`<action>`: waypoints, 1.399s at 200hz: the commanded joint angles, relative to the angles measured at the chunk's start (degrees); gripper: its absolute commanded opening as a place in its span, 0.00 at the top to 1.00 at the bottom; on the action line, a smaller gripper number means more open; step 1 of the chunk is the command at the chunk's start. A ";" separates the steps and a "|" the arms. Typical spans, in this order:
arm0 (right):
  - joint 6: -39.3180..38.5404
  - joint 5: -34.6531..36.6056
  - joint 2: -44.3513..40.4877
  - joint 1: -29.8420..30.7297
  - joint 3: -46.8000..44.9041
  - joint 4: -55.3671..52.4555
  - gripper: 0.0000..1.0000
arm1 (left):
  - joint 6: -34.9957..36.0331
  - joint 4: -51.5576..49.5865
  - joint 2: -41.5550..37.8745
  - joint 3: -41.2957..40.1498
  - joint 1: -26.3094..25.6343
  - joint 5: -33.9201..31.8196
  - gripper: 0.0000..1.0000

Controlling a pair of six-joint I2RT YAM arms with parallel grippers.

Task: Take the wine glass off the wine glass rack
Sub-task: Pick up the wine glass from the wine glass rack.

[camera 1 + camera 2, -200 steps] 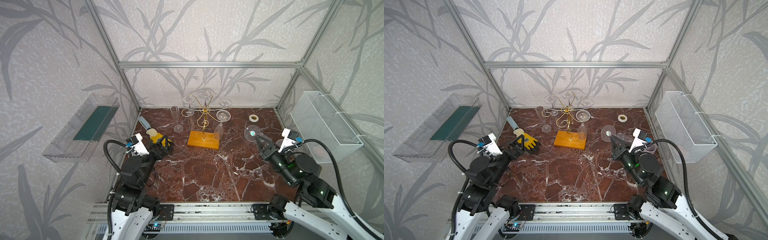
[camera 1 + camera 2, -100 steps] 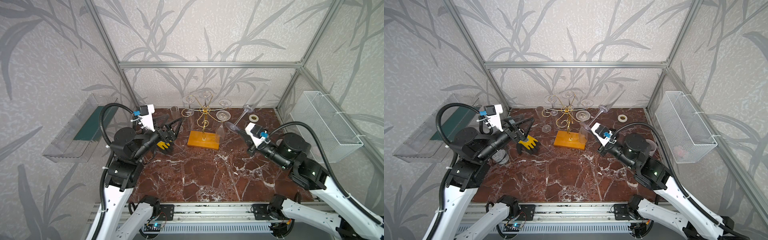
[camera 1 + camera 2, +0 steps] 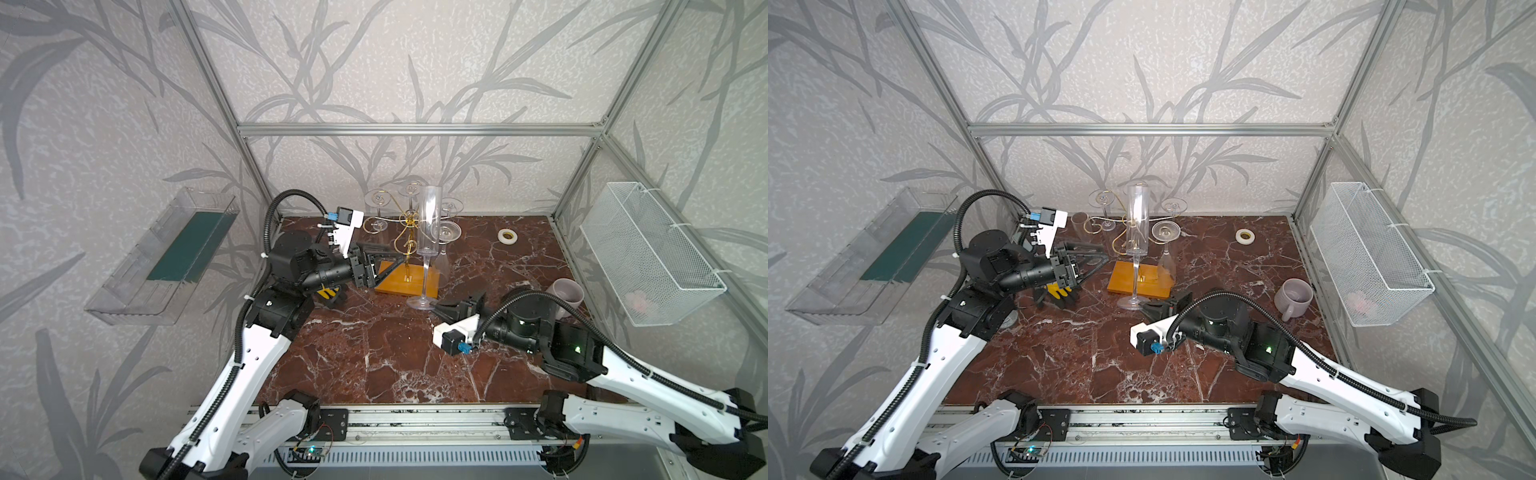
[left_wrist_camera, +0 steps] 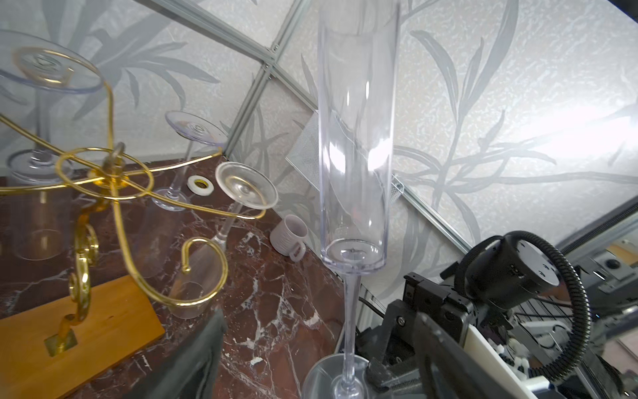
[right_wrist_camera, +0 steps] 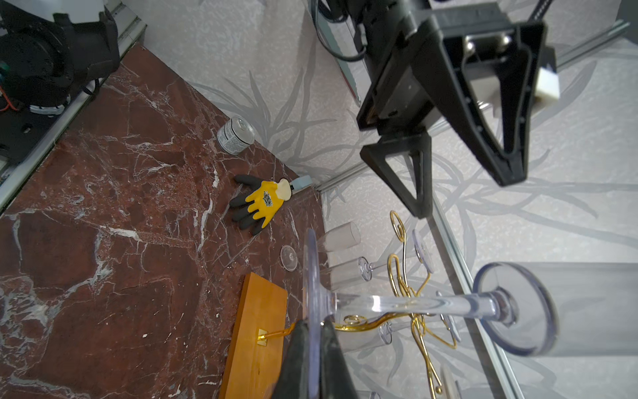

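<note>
Right jaws pinched shut on the foot of the wine glass (image 3: 430,224), which stands upright just in front of the wine glass rack (image 3: 400,282) and clear of it.
Left jaws gape empty beside the rack. Removal looks done; only setting down seems left. Tall clear flute, thin stem; other glasses (image 4: 247,186) hang on the gold arms.

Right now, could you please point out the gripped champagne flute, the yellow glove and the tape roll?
champagne flute (image 3: 429,220): a top view, bowl wall.
yellow glove (image 5: 265,201): right wrist view, yellow part.
tape roll (image 3: 508,240): a top view, rim.
</note>
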 commanded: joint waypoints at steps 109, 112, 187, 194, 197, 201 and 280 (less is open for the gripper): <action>-8.93 5.37 1.63 3.12 -1.04 10.35 1.00 | 6.00 1.11 2.15 -1.68 -9.21 1.98 0.37; -8.91 5.41 1.63 3.17 -1.06 10.42 1.00 | 5.85 1.54 2.22 -1.72 -9.27 1.87 0.38; -9.55 6.71 1.28 3.51 -2.02 10.73 1.00 | 2.84 7.15 3.17 -3.17 -10.31 0.14 0.68; -9.63 6.71 1.19 3.54 -2.07 10.72 1.00 | 2.53 7.43 3.13 -3.26 -10.34 -0.06 0.69; -9.64 6.71 1.19 3.49 -2.11 10.57 1.00 | 2.51 7.56 3.13 -3.35 -10.34 -0.16 0.69; -9.71 6.76 1.19 3.53 -2.11 10.60 1.00 | 2.36 7.71 3.04 -3.41 -10.40 -0.30 0.70; -9.64 6.93 0.27 3.83 -3.08 10.27 1.00 | 1.43 9.17 2.12 -4.61 -11.29 -2.20 0.89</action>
